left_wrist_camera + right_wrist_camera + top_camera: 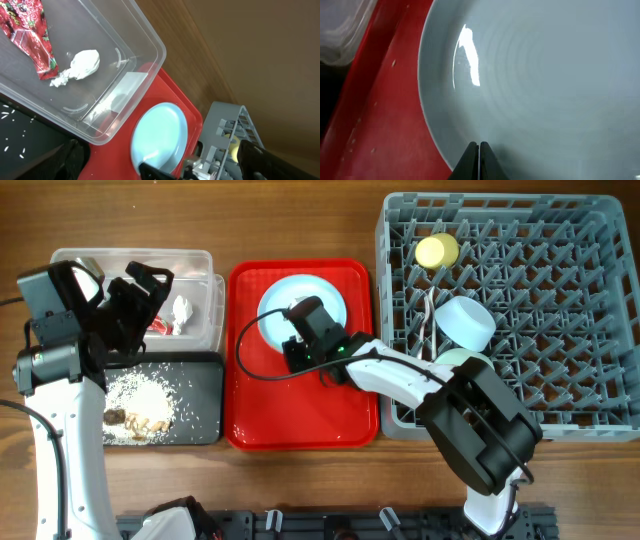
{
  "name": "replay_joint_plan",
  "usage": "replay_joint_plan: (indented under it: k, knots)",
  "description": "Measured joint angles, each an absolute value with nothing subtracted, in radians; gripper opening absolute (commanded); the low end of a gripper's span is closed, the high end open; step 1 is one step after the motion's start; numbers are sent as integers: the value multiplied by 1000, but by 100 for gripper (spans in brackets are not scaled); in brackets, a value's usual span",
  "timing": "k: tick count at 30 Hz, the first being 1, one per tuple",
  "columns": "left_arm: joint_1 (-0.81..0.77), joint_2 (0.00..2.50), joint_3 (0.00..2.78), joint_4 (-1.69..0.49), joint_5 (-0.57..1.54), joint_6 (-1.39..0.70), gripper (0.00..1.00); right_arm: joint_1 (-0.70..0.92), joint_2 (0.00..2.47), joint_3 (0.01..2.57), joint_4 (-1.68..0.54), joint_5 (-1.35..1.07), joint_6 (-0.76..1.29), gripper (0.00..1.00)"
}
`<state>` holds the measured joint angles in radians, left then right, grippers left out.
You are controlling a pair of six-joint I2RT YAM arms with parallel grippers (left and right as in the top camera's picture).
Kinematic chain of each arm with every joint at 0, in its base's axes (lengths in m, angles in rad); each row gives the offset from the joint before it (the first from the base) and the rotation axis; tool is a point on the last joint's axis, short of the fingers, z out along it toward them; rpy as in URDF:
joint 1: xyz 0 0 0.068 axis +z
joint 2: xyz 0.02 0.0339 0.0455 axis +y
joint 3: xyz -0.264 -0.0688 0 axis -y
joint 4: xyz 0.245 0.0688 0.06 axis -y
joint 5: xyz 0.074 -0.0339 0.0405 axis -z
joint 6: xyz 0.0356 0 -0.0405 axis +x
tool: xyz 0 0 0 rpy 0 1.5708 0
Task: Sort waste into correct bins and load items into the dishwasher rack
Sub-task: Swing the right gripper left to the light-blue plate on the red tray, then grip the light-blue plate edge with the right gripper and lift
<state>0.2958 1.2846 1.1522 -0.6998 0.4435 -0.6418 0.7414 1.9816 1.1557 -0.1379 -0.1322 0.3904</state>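
A: Surface?
B: Brown wood-grain worktop (300, 220) shows in the overhead and left wrist views. A dark rail (330, 525) runs along the bottom edge.
A: Waste?
B: The red wrapper (32, 35) and white tissue (82, 65) lie in the clear tub (150, 50), upper left. The rice (145, 395) with brown bits is in the black tray (205, 430) just below the tub.
A: Dishes?
B: The blue plate (545, 75) sits on the red tray (300, 415), centre frame. The grey rack (600, 380) on the right holds a yellow cup (437, 250), a blue bowl (467, 320) and a green bowl (455, 360).
A: Pincers?
B: The right pincer (479, 157) has its tips pressed together over the plate near its lower rim, with nothing visible between them. The left pincer (128, 292) is spread wide and empty, above the tub.
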Motion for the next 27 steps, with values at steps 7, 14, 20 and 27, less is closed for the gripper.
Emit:
replay_joint_plan:
  k: [7, 14, 20, 27]
  knots:
    - [296, 1285, 1152, -700, 443, -642, 100, 745, 1982, 1156, -166, -363, 435, 4]
    - [296, 1285, 1152, -700, 444, -642, 100, 750, 1979, 1156, -188, -403, 442, 5]
    - [296, 1285, 1152, -700, 443, -642, 100, 762, 1925, 1156, -173, -342, 417, 7]
    - [296, 1285, 1152, -700, 443, -642, 100, 869, 1900, 1156, -121, -189, 302, 26]
